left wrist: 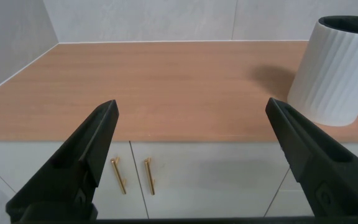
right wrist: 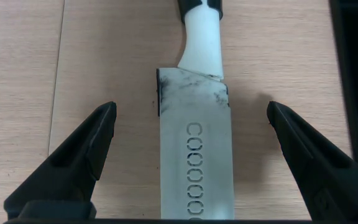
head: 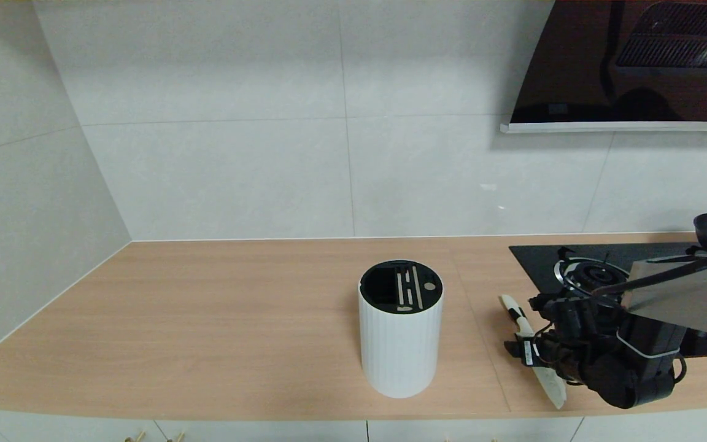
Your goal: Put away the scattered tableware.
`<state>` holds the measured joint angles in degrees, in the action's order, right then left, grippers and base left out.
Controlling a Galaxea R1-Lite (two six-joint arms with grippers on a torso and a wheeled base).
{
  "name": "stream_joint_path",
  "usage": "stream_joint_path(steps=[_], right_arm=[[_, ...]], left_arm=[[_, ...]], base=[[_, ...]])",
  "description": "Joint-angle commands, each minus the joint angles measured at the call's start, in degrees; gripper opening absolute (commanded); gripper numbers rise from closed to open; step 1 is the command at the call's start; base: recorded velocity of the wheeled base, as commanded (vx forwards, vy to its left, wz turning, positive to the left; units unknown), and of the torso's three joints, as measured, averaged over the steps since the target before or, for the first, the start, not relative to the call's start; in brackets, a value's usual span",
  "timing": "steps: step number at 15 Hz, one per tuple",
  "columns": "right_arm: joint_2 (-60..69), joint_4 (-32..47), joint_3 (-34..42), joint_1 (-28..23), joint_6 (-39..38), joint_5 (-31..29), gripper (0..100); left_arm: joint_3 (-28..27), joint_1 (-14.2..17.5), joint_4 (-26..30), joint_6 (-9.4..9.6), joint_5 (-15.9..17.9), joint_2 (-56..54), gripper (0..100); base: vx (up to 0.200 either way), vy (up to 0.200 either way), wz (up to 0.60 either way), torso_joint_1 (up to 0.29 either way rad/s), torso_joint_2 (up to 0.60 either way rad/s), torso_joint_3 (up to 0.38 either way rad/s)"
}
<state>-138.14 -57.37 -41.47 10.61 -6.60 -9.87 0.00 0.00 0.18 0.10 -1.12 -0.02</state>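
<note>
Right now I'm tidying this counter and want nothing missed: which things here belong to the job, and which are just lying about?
Job:
knife, flat on the counter under the open right gripper
holder, white, slotted top

Lying about:
burner
hood
cabinet handles
</note>
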Motion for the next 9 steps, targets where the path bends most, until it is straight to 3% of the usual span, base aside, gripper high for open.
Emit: stream_joint_path(steps=[1,9], right_arm=[[-0.11,-0.11,-0.01,0.03,0.0,-0.06,0],[-0.99,-0.64,0.34,0.29,1.06,-0.85,0]], left_arm=[[0.0,0.0,-0.01,-0.01,-0.02,0.02,100],[0.0,0.0,-0.01,-0.01,-0.02,0.02,100]], base=[[0.0,0.0,0.0,0.0,0.0,0.0],[0.0,0.0,0.0,0.0,0.0,0.0]])
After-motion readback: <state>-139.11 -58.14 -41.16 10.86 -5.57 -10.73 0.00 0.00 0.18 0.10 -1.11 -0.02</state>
